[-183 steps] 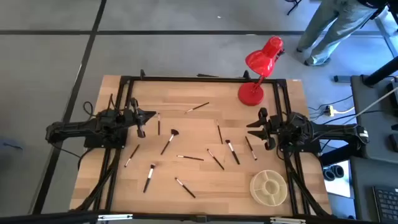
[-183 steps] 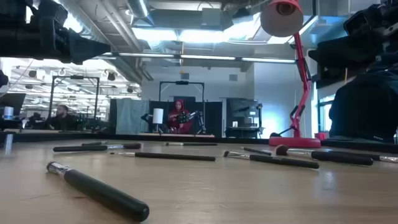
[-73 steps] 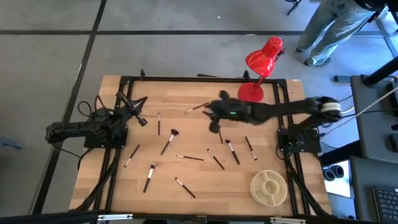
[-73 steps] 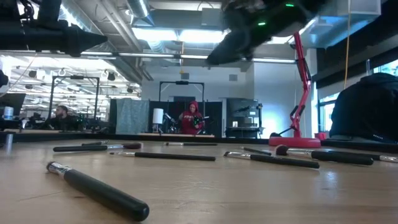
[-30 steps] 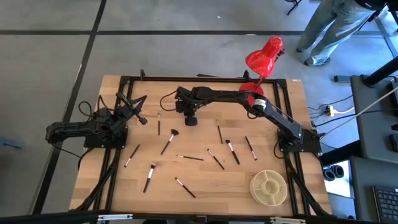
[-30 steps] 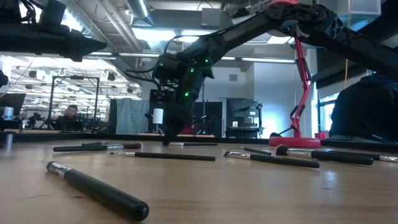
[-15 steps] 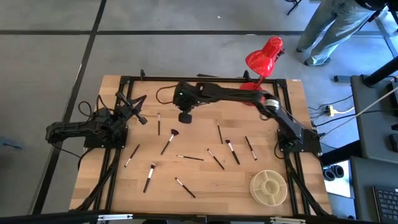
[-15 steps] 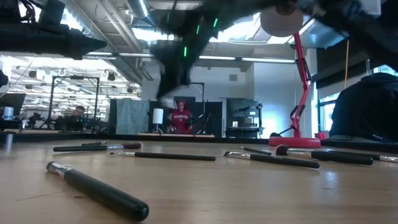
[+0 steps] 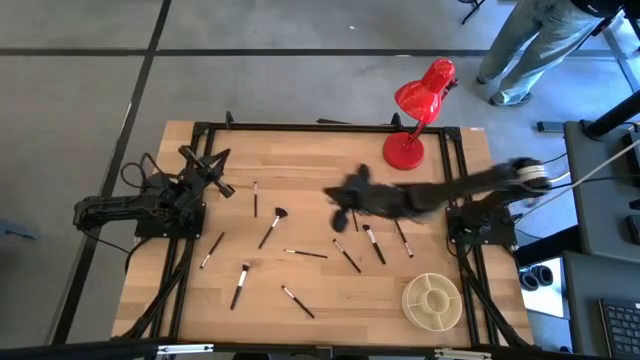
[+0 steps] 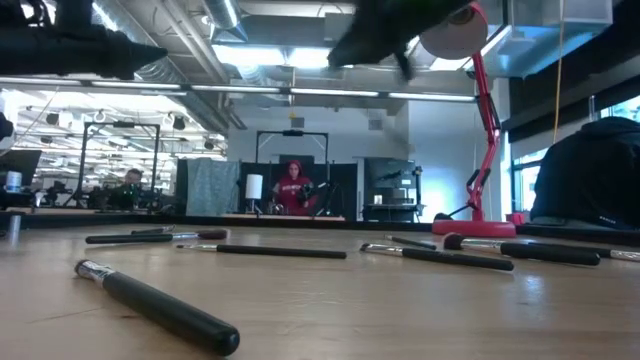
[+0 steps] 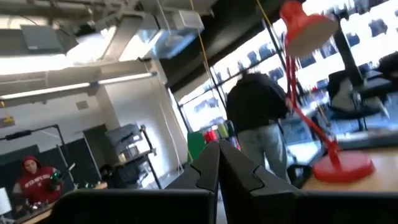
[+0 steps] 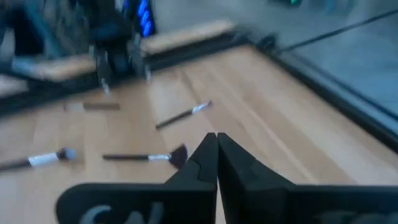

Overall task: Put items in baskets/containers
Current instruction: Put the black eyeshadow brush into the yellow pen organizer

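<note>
The left tool (image 9: 222, 187) is sitting at the left edge of the worktop (image 9: 310, 300), raised off the wood, its fingers (image 11: 214, 169) pressed together with nothing between them. Just to its right a short brush (image 9: 255, 198) is lying on the wood, and beside that the fan-headed brush (image 9: 271, 226) is lying aslant. Below them, toward the near edge, three more brushes are resting apart from one another: one (image 9: 211, 250) near the left rail, one (image 9: 240, 285) with a pale ferrule, and one (image 9: 298, 301) further right.

In mid-worktop a thin brush (image 9: 306, 254) is lying almost level. The right arm is reaching across from the right side, blurred, with the right tool (image 9: 342, 197) hanging above the middle of the worktop; its fingers (image 12: 214, 158) are closed tip to tip and carrying a thin brush. Several brushes (image 9: 374, 243) are lying scattered beneath and just beyond that arm.

The red lamp (image 9: 420, 110) is standing at the far right edge. The cream divided dish (image 9: 432, 301) is sitting in the near right corner, well apart from every brush, with no brush in it.
</note>
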Controlling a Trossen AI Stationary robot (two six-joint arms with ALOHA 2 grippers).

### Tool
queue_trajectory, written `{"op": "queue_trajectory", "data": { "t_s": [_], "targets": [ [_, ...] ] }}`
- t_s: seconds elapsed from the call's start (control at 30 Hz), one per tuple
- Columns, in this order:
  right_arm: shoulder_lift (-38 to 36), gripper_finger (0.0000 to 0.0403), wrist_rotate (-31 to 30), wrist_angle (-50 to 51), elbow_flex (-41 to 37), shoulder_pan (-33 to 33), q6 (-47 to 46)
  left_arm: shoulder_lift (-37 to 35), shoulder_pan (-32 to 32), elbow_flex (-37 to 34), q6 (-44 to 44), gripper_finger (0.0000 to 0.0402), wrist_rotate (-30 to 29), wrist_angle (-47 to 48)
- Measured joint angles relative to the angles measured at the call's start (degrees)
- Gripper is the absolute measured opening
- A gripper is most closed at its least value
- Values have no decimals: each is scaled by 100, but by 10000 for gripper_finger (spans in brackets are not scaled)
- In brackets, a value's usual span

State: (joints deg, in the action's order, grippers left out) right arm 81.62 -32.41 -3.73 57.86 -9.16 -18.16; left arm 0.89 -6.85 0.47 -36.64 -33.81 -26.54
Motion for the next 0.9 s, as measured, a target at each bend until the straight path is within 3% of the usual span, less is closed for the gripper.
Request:
{"op": "queue_trajectory", "data": {
  "t_s": [0.07, 0.13, 0.33, 0.6, 0.9],
  "targets": [
    [-573, 1, -771, -75, -442, -535, -335, 2, 0, 0, -10, 3, 145, -166],
    [-1014, 0, -1137, 226, -761, -1022, -809, 0, 0, 0, -6, 4, 332, -407],
    [-1984, 0, -1090, 751, -1131, -2318, -2026, 2, 0, 0, 1, 2, 846, -1226],
    [-2453, 0, -1247, 1551, -1147, -4022, -3037, 5, 0, 0, 61, 5, 943, -1884],
    [-2582, 0, -2235, 2220, -1154, -5760, -4380, 207, 0, 4, 246, 4, 867, -2297]
  ]
}}
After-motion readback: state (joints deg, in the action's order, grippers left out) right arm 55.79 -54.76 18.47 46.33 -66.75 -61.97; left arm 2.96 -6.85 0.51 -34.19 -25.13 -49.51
